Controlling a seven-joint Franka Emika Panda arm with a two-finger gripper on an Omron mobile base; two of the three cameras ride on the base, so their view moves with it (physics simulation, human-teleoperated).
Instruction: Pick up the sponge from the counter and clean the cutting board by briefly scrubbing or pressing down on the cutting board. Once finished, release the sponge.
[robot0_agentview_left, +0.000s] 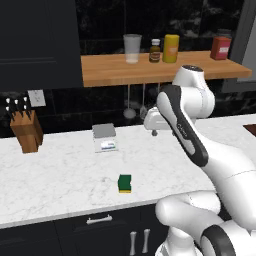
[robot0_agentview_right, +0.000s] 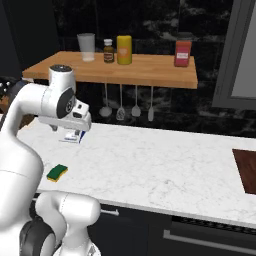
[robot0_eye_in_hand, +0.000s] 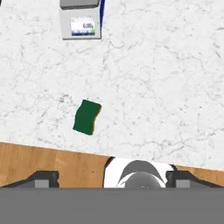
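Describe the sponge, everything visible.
The sponge is a small rectangular block, dark green on top over a yellow base, and looks soft. It lies flat, green side up, on the white marble counter near its front edge, in front of the grey-and-white box. Nothing else touches it; the pincer is well above it.

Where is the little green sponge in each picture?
Left base view: the sponge lies low in the middle, near the counter's front edge.
Right base view: the sponge lies at the lower left, beside the white arm.
Hand view: the sponge sits left of the middle.
Shared landmark: the grey-and-white scale sits on the counter beyond the sponge.
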